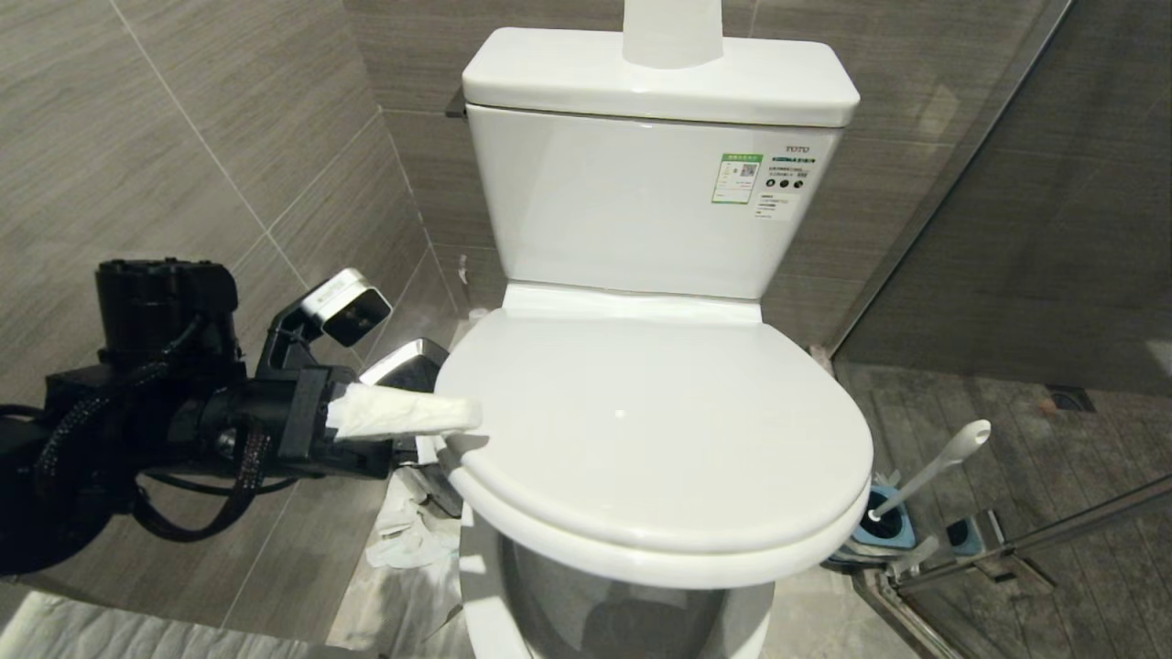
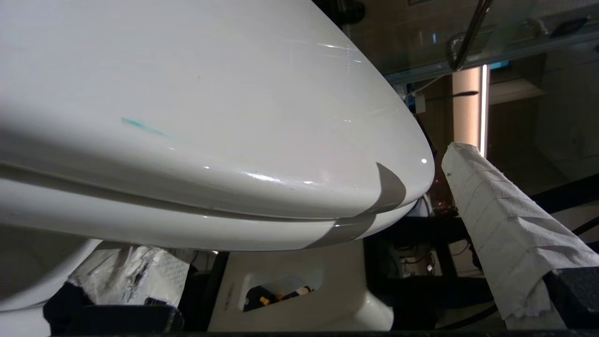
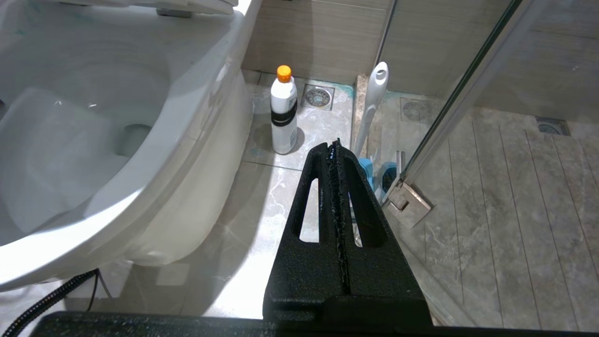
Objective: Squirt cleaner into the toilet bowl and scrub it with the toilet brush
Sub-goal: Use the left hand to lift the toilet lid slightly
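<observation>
okay, the lid (image 1: 641, 430) and seat are only partly raised off the toilet bowl (image 1: 513, 586), so nothing gets squirted or scrubbed yet — as i read it, the step in hand is getting that lid up. my left claw (image 1: 439, 430) sits at the lid's left edge, near the front, fingers spread as wide as they go. both fingers are wrapped in white paper; the upper finger (image 1: 403, 412) lies at the lid's top surface, whether touching or just over it i can't tell, and from my left wrist camera the other finger (image 2: 126, 281) shows low, below the seat's rim. so the lid edge runs between my fingers, but nothing is clamped — i hold nothing.

next move, by my judgement: keep the lower finger under the rim and go on swinging it up toward the tank (image 1: 641, 201). smooth glossy plastic, paper-wrapped fingers — slipping off is the worry, so a square bite matters.

there's a small teal streak of cleaner (image 2: 140, 125) on the lid's side. the bottle (image 3: 284, 112), white with an orange cap, stands on the floor beside the bowl's base. the toilet brush (image 1: 929, 471) waits in its blue holder (image 1: 888, 531) on the floor to the right, by the glass door, handle leaning up and out.

my right claw (image 3: 338, 150) hangs low beside the bowl, fingers pressed together, empty, parked.
</observation>
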You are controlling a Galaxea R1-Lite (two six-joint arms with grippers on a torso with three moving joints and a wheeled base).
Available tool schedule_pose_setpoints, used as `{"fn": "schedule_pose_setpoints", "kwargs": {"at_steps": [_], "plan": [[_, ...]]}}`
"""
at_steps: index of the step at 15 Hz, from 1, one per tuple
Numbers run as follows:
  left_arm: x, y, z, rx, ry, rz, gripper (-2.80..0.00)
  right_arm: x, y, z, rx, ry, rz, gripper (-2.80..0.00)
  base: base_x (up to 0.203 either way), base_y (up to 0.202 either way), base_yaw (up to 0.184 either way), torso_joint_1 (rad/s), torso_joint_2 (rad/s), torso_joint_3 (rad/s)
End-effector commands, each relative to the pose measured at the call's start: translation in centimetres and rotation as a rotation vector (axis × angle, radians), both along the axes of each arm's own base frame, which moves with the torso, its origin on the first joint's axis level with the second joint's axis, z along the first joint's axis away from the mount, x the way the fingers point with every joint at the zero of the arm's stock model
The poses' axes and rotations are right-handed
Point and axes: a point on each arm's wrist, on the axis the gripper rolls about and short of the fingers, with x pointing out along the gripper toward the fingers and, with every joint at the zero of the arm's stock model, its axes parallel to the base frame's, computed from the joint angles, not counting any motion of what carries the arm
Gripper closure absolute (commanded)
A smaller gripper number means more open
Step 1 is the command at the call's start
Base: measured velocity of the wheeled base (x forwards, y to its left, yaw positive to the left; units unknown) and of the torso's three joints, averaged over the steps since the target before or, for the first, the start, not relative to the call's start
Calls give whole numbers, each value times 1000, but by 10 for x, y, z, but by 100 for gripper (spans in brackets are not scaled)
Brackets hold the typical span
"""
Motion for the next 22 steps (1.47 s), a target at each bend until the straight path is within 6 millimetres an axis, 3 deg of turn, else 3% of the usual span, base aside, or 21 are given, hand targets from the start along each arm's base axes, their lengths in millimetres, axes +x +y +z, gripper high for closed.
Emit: {"fn": "schedule_pose_setpoints", "kwargs": {"at_steps": [1,15,19,22], "plan": [[0,-1,12,-26,2,-4,-280,2,0,-7,0,24,0,0,0,0,0,0,0,0],[3,-7,65,-120,-73,-21,-280,2,0,-7,0,24,0,0,0,0,0,0,0,0],[10,-14,95,-160,-69,-15,-280,2,0,-7,0,25,0,0,0,0,0,0,0,0],[22,-21,105,-180,-91,1,-280,2,0,-7,0,25,0,0,0,0,0,0,0,0]]}}
